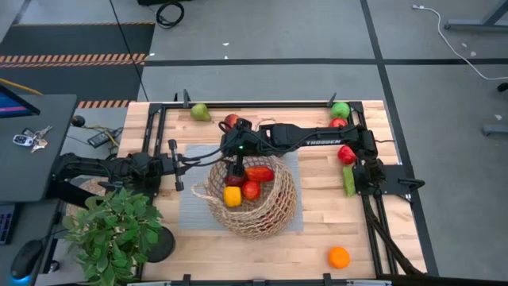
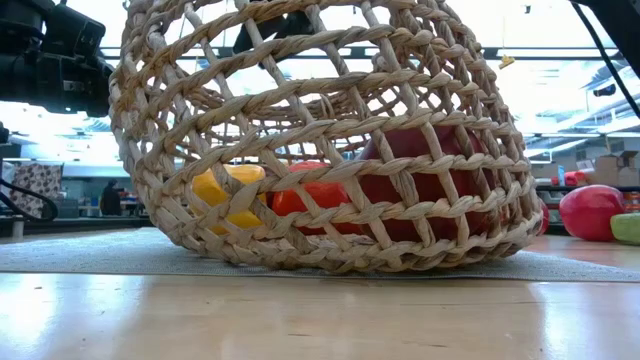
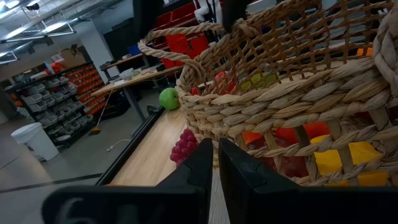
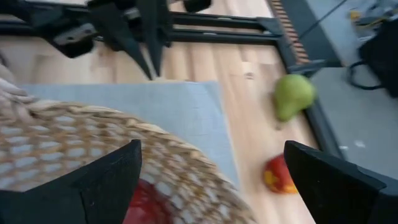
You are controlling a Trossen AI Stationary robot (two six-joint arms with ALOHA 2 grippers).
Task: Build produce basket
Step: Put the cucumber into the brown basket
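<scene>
The step in hand is loading: the right gripper point(image 1: 236, 169) hangs over the wicker basket point(image 1: 274, 208), fingers spread wide and empty. The left gripper point(image 1: 208, 157) sits just beside the basket rim, fingers closed on nothing visible. The basket lies tilted on a grey mat point(image 1: 190, 208) mid-counter, holding a yellow pepper point(image 1: 232, 196) and red pieces. The next move probably calls for fetching an outlying item, such as the green pear point(image 1: 200, 112) or the orange point(image 1: 339, 257).

Basket point(image 1: 258, 202) on mat point(image 1: 194, 208) mid-table, produce point(image 1: 248, 182) inside, plant point(image 1: 111, 230) left
</scene>
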